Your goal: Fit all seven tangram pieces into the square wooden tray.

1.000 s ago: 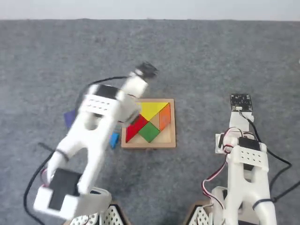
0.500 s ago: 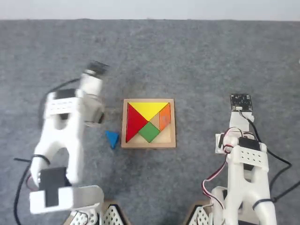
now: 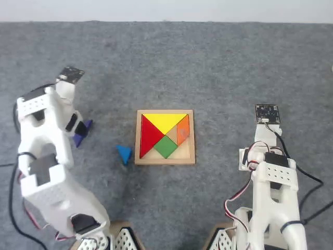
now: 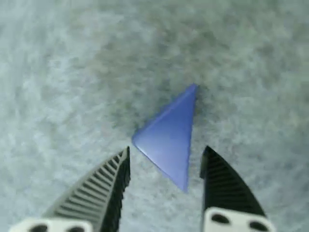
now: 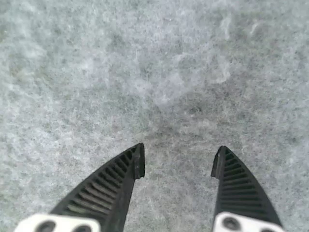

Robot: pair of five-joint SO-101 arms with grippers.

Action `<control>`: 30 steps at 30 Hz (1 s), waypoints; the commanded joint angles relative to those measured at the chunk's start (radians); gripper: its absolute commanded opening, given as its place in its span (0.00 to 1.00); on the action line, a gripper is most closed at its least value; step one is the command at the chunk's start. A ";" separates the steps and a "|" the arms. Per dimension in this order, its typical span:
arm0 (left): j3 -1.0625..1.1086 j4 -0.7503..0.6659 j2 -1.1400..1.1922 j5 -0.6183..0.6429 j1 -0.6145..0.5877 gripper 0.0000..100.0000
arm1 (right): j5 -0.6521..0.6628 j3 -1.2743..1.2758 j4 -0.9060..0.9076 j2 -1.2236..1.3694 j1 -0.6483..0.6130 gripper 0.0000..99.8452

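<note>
The left hand [image 4: 166, 151] hangs wide open over the dark blue triangle [image 4: 169, 135], holding nothing; the right hand [image 5: 178, 151], likewise open and empty, hangs over the grey worktop [image 5: 154, 58].

No legible text or signs

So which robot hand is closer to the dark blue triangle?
Left. The left gripper hangs open over the dark blue triangle; the right gripper is far off, beyond the wooden tray.
</note>
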 commanded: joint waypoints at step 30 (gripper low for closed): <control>-0.337 0.049 0.305 -0.218 -0.006 0.30 | 0.009 -0.049 -0.018 -0.004 -0.013 0.24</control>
